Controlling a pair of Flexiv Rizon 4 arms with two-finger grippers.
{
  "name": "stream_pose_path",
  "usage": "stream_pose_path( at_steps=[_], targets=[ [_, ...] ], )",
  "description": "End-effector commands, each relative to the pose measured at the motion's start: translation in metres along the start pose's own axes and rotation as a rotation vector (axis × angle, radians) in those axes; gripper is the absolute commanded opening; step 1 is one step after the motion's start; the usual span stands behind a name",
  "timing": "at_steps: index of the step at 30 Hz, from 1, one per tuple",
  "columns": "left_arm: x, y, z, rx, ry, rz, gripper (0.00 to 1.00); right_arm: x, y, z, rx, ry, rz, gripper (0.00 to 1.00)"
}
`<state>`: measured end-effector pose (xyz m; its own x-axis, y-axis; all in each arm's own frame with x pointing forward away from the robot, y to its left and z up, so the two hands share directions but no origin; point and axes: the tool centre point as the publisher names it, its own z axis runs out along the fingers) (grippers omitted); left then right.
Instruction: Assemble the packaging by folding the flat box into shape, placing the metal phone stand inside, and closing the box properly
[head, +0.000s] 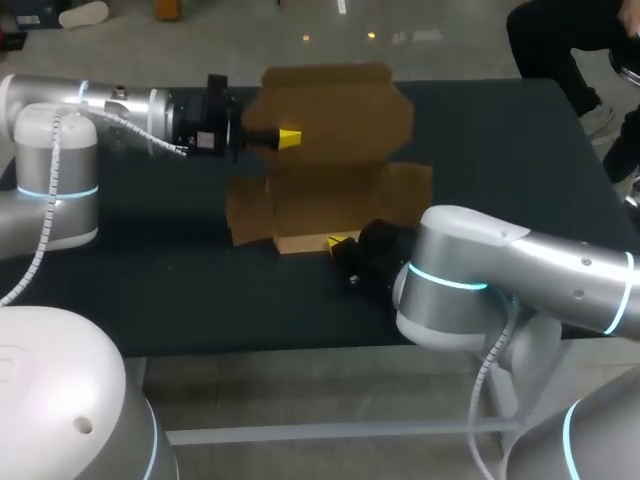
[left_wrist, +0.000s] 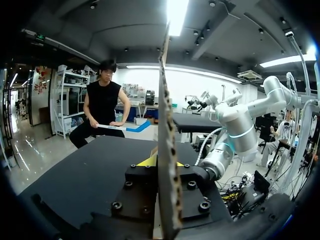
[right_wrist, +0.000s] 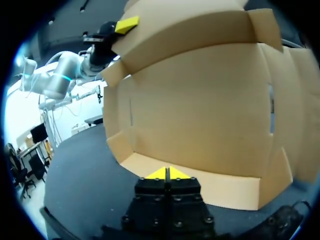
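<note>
One brown box (head: 340, 110) stands half-folded, left end effector (head: 287, 138) pinching it, right end effector (right_wrist: 167, 173) pressed together.

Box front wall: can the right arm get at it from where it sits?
Probably yes. The right gripper sits just before the low front wall of the box, with nothing between; its shut fingers would need opening first.

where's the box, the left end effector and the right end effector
box (head: 340, 110): head view, upright back panel
left end effector (head: 287, 138): head view, yellow tip
right end effector (right_wrist: 167, 173): right wrist view, between yellow tips
</note>
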<state>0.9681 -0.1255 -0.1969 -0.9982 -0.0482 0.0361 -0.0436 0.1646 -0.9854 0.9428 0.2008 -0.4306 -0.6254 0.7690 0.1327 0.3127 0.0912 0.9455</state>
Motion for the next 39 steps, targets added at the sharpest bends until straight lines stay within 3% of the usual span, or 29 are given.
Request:
stream_pose_path(
  at_steps=[1, 20, 39],
  targets=[
    [0.003, 0.0, -0.001, -0.005, 0.011, -0.004, 0.0, -0.001, -0.009, 0.004, 0.002, -0.003, -0.001, 0.0],
    [0.041, 0.01, 0.011, -0.033, 0.04, -0.001, 0.0, -0.001, -0.009, 0.004, 0.002, -0.003, -0.001, 0.0],
    [0.056, 0.024, 0.014, -0.006, 0.042, -0.013, 0.0, -0.001, -0.009, 0.004, 0.002, -0.003, -0.001, 0.0]
  ],
)
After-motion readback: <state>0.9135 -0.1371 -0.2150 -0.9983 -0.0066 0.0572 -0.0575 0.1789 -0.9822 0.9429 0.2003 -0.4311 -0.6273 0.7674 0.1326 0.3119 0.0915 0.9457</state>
